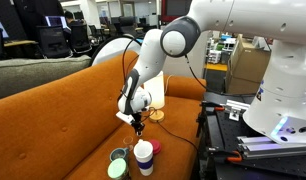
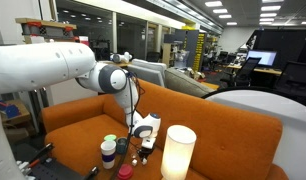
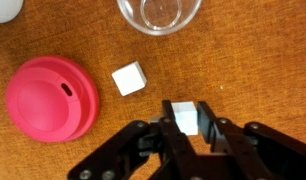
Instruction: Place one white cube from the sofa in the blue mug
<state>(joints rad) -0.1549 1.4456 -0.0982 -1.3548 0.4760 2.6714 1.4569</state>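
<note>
Pinching a white cube (image 3: 186, 115) – gripper (image 3: 189, 122) near clear cup (image 3: 160, 20), pink lid (image 3: 51, 97)

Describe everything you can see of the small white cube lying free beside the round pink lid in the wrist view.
The small white cube is a plain, smooth-looking block with no markings. It lies flat on the orange sofa seat, turned cornerwise in the wrist view. It sits apart from the round pink lid and from the gripper, touching only the upholstery.
</note>
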